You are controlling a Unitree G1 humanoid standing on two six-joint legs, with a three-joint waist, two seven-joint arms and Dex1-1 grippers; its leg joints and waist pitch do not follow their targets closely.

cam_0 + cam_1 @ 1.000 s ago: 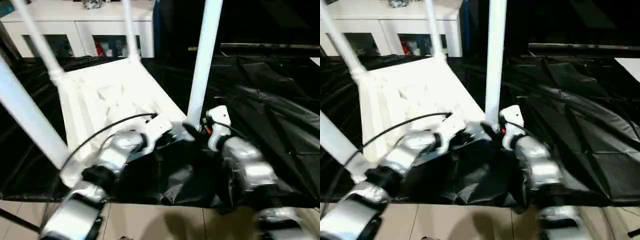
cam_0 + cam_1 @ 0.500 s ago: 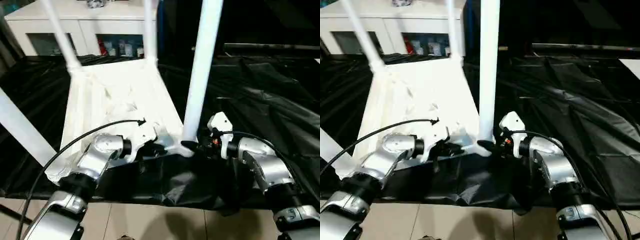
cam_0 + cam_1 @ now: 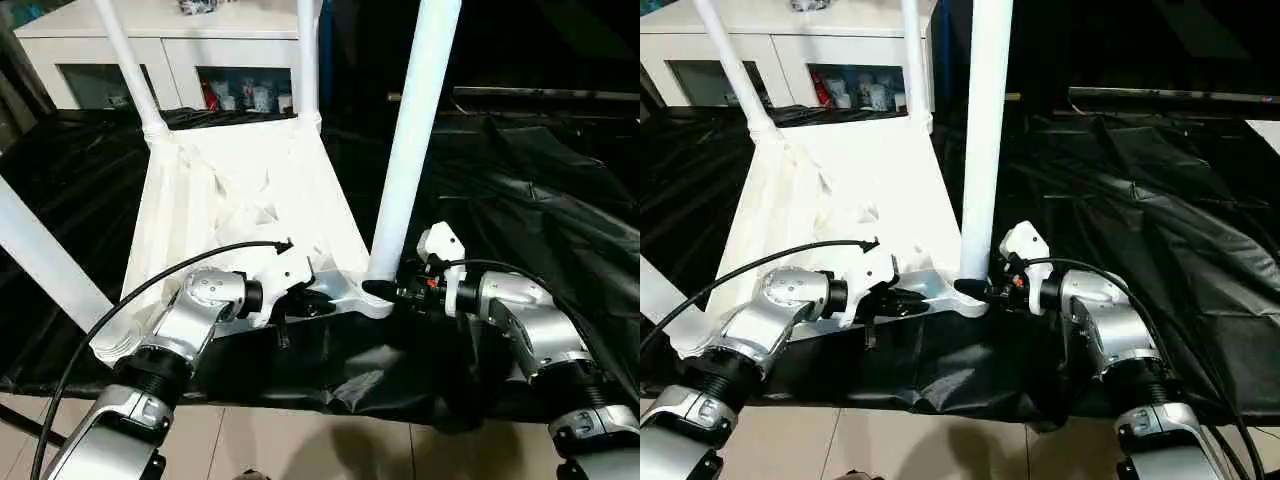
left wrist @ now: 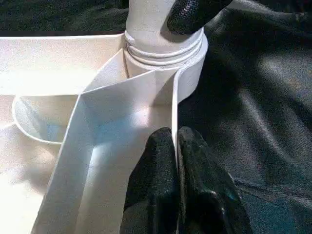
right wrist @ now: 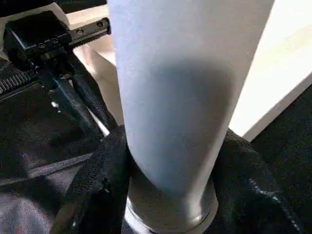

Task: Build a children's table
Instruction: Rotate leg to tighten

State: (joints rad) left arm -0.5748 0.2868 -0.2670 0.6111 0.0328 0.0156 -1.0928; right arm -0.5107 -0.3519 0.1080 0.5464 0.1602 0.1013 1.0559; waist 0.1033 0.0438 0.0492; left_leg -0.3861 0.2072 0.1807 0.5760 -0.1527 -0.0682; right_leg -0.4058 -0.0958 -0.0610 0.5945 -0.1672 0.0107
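The left gripper (image 4: pixel 176 161) pinches the tabletop (image 3: pixel 235 205) rim just beside the near-right corner socket (image 4: pixel 187 63). Since a second ago the tabletop has swung squarer to the robot. The right gripper (image 5: pixel 165 190) clasps the leg (image 3: pixel 410 150) at its base, now upright, so seating appears nearly finished.

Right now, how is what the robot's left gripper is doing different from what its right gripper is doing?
The left gripper is pinched shut on the thin rim of the tabletop, while the right gripper wraps around the bottom of the near leg. The left gripper's fingers sit close together; the right gripper's fingers are spread wide around the thick round leg. Both have black fingers, and both work at the same near corner.
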